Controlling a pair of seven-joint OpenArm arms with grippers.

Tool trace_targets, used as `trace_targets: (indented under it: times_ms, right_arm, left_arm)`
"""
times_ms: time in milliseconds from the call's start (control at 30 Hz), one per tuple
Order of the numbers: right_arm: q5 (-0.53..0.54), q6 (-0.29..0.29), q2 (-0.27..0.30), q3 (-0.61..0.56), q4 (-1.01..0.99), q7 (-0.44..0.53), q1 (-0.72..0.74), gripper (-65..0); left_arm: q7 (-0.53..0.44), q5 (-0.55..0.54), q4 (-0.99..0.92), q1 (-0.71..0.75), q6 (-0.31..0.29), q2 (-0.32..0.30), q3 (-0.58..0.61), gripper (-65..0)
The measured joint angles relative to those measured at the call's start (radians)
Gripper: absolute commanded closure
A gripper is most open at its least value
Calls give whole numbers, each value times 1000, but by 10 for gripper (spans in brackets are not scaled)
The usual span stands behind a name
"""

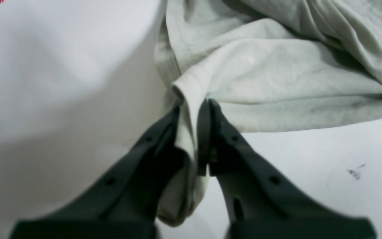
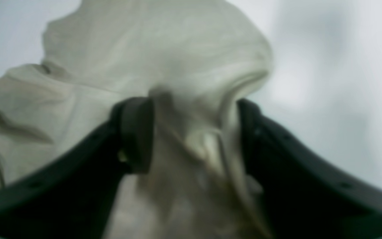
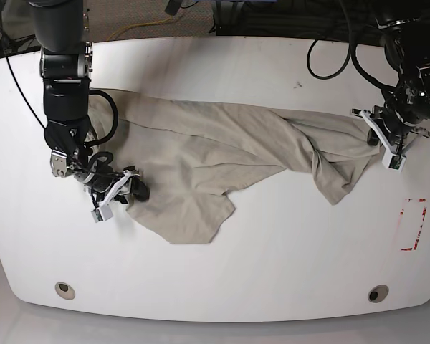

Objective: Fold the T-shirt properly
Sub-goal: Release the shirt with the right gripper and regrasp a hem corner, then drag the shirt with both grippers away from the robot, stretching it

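The beige T-shirt (image 3: 222, 150) lies crumpled and spread across the middle of the white table (image 3: 272, 272). At its right end, my left gripper (image 3: 373, 129) is shut on a pinched edge of the cloth (image 1: 187, 109); the left wrist view shows that fold squeezed between the dark fingers of my left gripper (image 1: 192, 103). At the lower left corner of the shirt, my right gripper (image 3: 132, 188) stands with its jaws apart around a bunched ridge of fabric (image 2: 194, 76). Seen from the right wrist, cloth fills the gap of that gripper (image 2: 194, 109), and the picture is blurred.
A red rectangular mark (image 3: 413, 223) is on the table near the right edge. Two round holes (image 3: 65, 289) (image 3: 377, 293) sit near the front edge. Cables hang behind the table at the back.
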Motion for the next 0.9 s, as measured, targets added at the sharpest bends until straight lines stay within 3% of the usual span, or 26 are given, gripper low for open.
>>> trace_targets:
  times_ms: [100, 533, 700, 767, 900]
  right_arm:
    - [0, -4, 3, 0, 0, -8, -2, 0]
    - [-18, -4, 2, -1, 0, -32, 11, 0]
    - [-18, -4, 2, -1, 0, -32, 11, 0]
    - [-17, -4, 2, -1, 0, -32, 11, 0]
    - [-18, -4, 2, -1, 0, -29, 9, 0]
  left_arm:
    - [-5, -1, 0, -13, 0, -1, 0, -17]
    - [-6, -5, 20, -12, -2, 5, -1, -282]
    - [-8, -59, 67, -15, -138, 3, -6, -418]
    - [-4, -60, 65, -26, -133, 10, -22, -449]
    - [-1, -30, 24, -121, -55, 16, -50, -460]
